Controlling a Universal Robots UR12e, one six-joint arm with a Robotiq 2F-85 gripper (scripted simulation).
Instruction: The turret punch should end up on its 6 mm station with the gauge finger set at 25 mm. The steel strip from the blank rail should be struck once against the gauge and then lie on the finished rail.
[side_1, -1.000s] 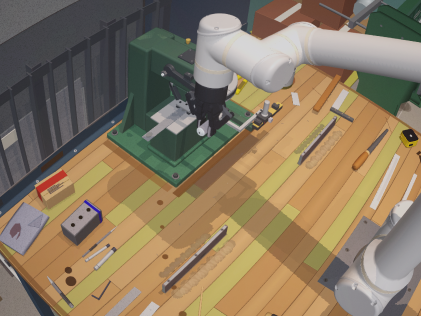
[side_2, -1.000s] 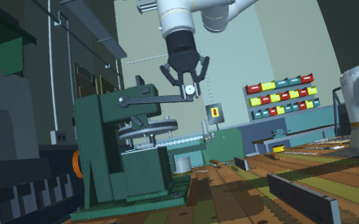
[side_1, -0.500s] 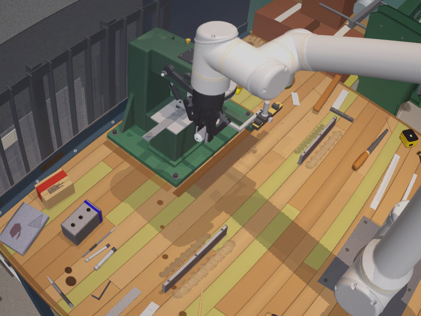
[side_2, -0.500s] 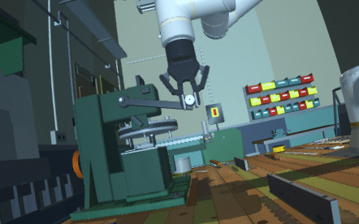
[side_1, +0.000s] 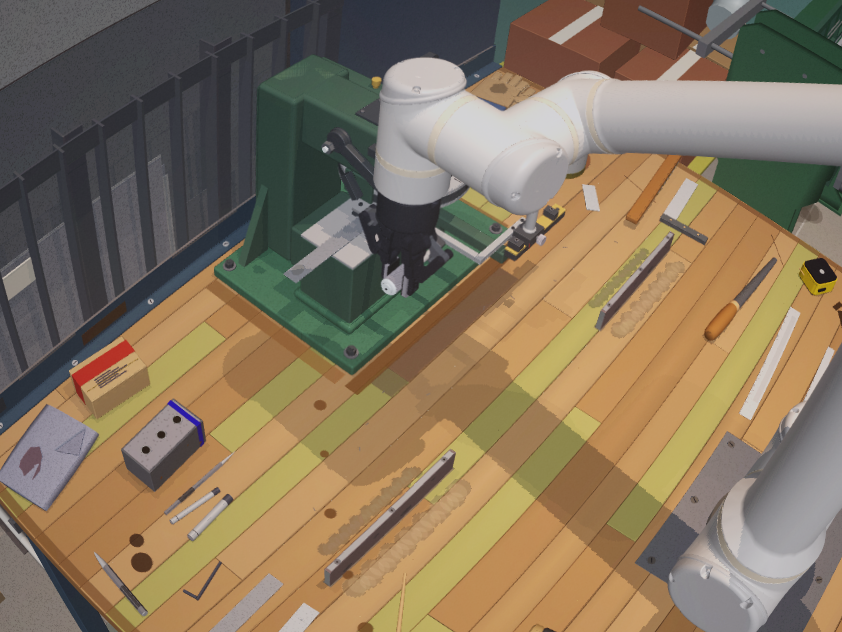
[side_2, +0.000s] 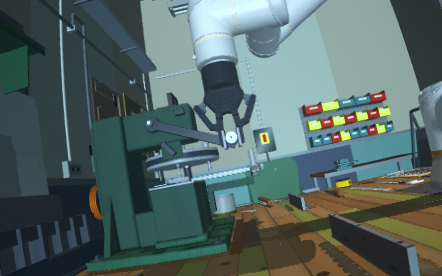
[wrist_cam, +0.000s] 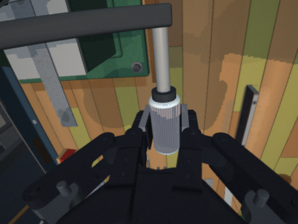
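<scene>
The steel strip (side_1: 325, 249) lies on the bed of the green turret punch (side_1: 320, 204), its far end hidden under my arm. The turret disc (side_2: 182, 159) shows only from the second side camera. My gripper (side_1: 401, 279) is closed around the white knurled grip (wrist_cam: 164, 126) at the end of the punch lever (side_2: 185, 131), in front of the press. The gauge finger (side_1: 527, 235) stands at the right end of the press base. Two rails lie on the bench, one to the right (side_1: 634, 280) and one near the front (side_1: 391, 517); neither carries a strip.
My second arm's base (side_1: 748, 530) stands at the bench's right front corner. A grey block (side_1: 163, 443), a red-topped box (side_1: 109, 376), pens and a cloth lie at the left front. A chisel (side_1: 738, 301) and a yellow tape measure (side_1: 817, 275) lie to the right.
</scene>
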